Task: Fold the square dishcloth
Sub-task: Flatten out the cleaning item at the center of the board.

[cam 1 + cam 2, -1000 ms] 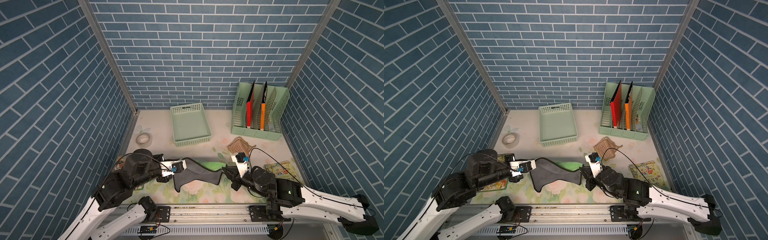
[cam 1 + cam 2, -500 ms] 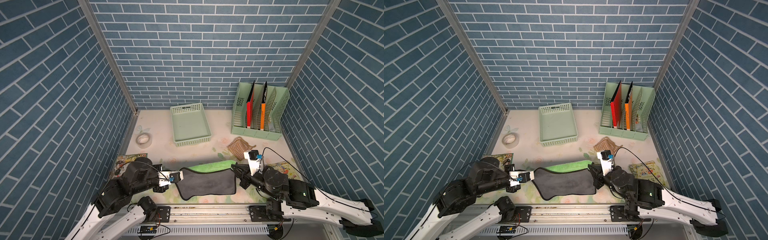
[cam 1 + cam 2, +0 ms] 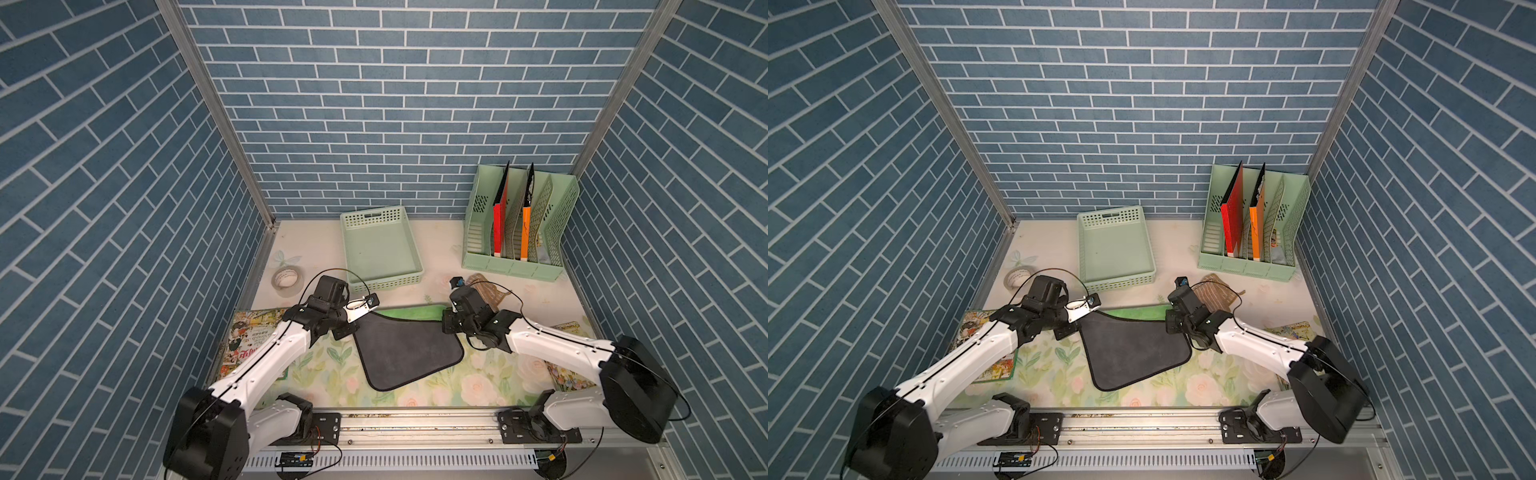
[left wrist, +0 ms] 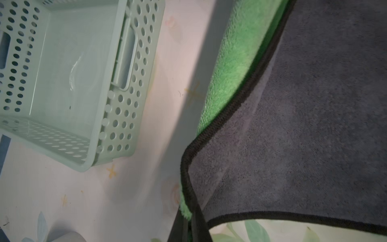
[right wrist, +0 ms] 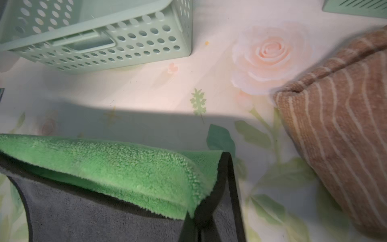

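Observation:
The square dishcloth (image 3: 407, 353) (image 3: 1133, 353) is grey on one face and green on the other, with black trim. It lies folded near the table's front, grey face up. A green strip (image 3: 409, 311) shows along its far edge. My left gripper (image 3: 360, 322) (image 4: 189, 222) is shut on the far left corner. My right gripper (image 3: 444, 326) (image 5: 198, 226) is shut on the far right corner. In both wrist views the black-trimmed edge (image 4: 230, 109) (image 5: 227, 178) runs down between the fingers.
A pale green perforated basket (image 3: 380, 249) stands just beyond the cloth. A green file rack (image 3: 519, 224) stands at the back right. A brown striped cloth (image 3: 488, 291) lies beside my right wrist. A tape roll (image 3: 286, 280) and a magazine (image 3: 249, 336) lie at the left.
Both grippers have carried the held corners away from the front edge towards the basket. The grey face, bunched a second ago, now lies spread flat, leaving a green strip along the far edge.

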`<state>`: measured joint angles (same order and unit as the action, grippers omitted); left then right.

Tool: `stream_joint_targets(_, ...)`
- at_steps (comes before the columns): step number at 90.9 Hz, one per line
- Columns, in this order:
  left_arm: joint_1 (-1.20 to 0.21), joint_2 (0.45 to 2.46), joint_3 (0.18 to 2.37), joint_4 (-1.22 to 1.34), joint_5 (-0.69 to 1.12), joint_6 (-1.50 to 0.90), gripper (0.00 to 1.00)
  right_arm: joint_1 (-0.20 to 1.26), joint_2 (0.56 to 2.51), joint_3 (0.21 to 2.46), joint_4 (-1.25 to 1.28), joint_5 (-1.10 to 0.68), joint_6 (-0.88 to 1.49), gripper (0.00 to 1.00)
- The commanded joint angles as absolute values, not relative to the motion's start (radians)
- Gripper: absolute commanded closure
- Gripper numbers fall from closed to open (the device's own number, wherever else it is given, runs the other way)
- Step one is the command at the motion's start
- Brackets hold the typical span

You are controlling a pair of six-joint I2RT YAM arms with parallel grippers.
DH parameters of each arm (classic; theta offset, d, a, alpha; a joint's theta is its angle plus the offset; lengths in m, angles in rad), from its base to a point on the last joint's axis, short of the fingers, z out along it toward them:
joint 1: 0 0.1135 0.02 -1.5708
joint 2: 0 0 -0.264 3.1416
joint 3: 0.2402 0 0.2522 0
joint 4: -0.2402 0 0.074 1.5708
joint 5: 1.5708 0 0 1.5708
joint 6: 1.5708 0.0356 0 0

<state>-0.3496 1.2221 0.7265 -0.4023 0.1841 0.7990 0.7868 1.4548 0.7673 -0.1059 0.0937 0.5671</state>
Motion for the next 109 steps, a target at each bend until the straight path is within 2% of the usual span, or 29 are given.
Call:
stream_joint_targets(1,-0.327,1.323,0.752,-0.237,0.104,0.777,0.69,0.735,1.579,0.898,-0.027,0.049,0.496,0.76)
stream_joint_targets(5,-0.326,1.342,0.747,-0.179,0.056,0.758,0.58,0.720,1.633,0.942,-0.030,0.041,0.485,0.61)
stream_joint_targets(12,-0.314,1.323,0.731,-0.070,-0.007,0.726,0.55,0.712,1.694,1.020,-0.043,0.042,0.462,0.42)
stream_joint_targets(20,-0.297,1.257,0.713,-0.025,-0.012,0.706,0.52,0.712,1.716,1.085,-0.061,0.049,0.440,0.33)
stream_joint_targets(26,-0.298,1.195,0.734,-0.139,0.063,0.711,0.52,0.711,1.701,1.109,-0.069,0.054,0.429,0.30)
stream_joint_targets(33,-0.320,1.110,0.750,-0.344,0.218,0.740,0.51,0.710,1.666,1.103,-0.072,0.056,0.419,0.30)
stream_joint_targets(44,-0.456,1.000,0.686,-0.555,0.316,0.834,0.50,0.719,1.599,1.017,-0.049,-0.024,0.409,0.33)
stream_joint_targets(59,-0.623,0.935,0.597,-0.582,0.465,0.807,0.51,0.794,1.597,0.899,-0.022,-0.099,0.397,0.38)
stream_joint_targets(72,-0.765,0.977,0.531,-0.355,0.358,0.714,0.54,0.816,1.660,0.898,0.002,-0.151,0.412,0.46)
stream_joint_targets(86,-0.824,1.089,0.514,-0.146,0.255,0.656,0.58,0.844,1.734,0.946,0.017,-0.168,0.429,0.50)
stream_joint_targets(109,-0.952,1.241,0.471,-0.099,0.101,0.668,0.58,0.858,1.882,1.079,-0.009,-0.168,0.433,0.52)
